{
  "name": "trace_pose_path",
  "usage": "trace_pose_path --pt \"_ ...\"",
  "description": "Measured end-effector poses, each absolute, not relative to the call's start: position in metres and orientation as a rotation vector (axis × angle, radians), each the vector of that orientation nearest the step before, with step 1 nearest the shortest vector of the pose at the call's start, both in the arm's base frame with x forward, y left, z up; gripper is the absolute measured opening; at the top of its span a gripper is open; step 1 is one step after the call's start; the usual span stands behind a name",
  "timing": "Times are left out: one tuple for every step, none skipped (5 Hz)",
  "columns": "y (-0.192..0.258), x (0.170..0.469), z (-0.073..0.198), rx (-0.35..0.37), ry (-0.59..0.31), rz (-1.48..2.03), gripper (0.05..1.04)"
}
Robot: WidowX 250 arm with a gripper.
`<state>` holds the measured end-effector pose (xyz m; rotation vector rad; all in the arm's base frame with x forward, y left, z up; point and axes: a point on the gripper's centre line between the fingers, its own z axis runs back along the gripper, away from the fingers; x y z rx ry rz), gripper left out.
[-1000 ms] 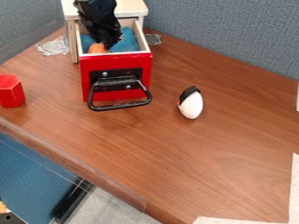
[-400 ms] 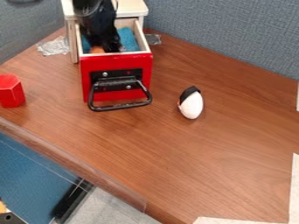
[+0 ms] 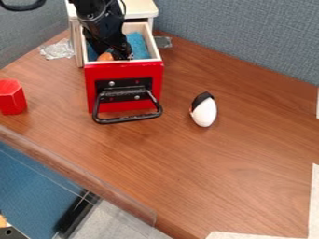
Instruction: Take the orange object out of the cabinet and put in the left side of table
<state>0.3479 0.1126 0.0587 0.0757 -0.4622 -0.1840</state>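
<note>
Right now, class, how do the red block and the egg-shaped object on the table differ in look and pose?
The red block is red all over, while the egg-shaped object is white with a black part. The block has flat faces and straight edges; the egg-shaped object is rounded. The block stands near the table's edge, whereas the egg-shaped object sits farther in. Both rest on the wooden table.

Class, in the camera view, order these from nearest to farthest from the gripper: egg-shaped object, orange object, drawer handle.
1. Orange object, inside the drawer.
2. Drawer handle, on the red front.
3. Egg-shaped object, on the table, right of the drawer.
</note>
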Motion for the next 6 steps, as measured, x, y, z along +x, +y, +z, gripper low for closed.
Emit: trace_pose_path --pt "0.11 0.348 0.057 0.051 -0.473 -0.174 0.671" --pt "0.11 0.347 0.058 0.05 -0.477 -0.176 0.534" --pt "0.109 0.341 0.061 0.025 -0.468 -0.202 0.534" --pt "0.111 0.338 0.084 -0.019 -0.492 -0.207 0.533" --pt "0.113 0.339 0.116 -0.046 -0.556 -0.192 0.533" --pt "0.112 0.336 0.139 -0.079 -0.599 -0.187 0.533"
